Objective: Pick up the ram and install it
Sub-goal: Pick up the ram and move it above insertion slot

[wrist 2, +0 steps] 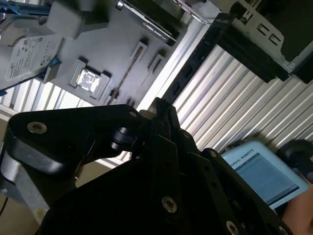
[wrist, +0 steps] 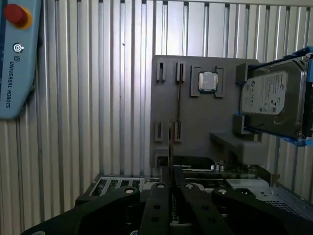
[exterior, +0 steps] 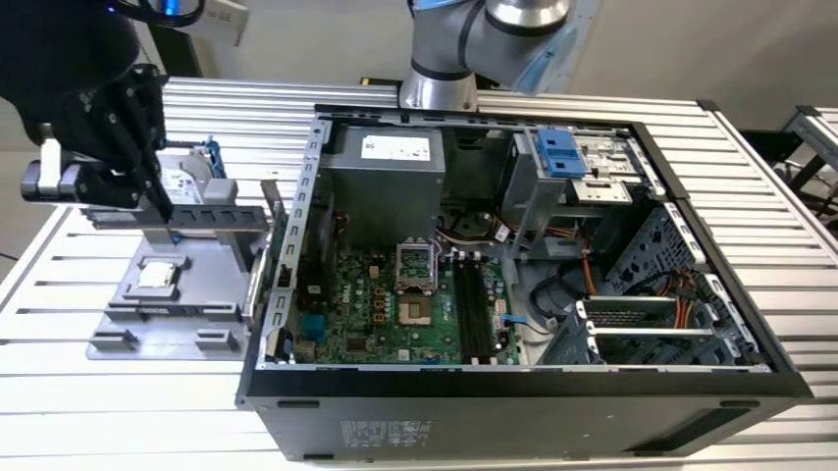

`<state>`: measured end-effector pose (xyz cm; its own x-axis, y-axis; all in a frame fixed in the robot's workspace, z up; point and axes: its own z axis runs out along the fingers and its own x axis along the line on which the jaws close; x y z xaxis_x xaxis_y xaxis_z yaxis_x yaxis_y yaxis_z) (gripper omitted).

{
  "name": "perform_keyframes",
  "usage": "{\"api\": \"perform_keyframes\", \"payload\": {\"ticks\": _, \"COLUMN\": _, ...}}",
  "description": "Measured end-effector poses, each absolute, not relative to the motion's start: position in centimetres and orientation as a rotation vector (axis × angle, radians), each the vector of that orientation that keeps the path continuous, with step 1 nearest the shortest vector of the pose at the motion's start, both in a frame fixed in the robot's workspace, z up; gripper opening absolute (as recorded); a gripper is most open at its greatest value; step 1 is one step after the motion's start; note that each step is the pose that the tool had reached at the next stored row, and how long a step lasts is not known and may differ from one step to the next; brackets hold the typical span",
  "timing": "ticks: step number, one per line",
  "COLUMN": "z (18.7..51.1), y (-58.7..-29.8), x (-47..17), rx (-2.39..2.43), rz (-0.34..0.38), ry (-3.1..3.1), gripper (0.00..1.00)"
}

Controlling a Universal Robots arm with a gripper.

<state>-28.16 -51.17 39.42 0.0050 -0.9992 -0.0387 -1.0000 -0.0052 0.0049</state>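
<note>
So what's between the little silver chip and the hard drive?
Only bare gray tray lies between the chip and the hard drive, in the first wrist view.

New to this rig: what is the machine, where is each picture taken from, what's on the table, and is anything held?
The machine is a single robot arm ending in a two-fingered gripper. The exterior view comes from a camera off the arm, looking down on a ribbed metal table. Both wrist views come from cameras riding on the arm, so black gripper parts sit in front. On the table stand an open computer case and, at the exterior view's left, a grey holder tray carrying a small square chip and a silver hard drive. The gripper hangs above the tray, shut on a thin dark strip seen edge-on, apparently the ram.
</note>
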Motion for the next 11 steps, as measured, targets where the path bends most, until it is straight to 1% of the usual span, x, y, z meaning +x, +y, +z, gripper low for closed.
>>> {"api": "perform_keyframes", "payload": {"ticks": 11, "z": 39.4, "y": -51.2, "x": -23.1, "rx": -2.21, "rz": 0.048, "ry": 2.199, "gripper": 0.0}}
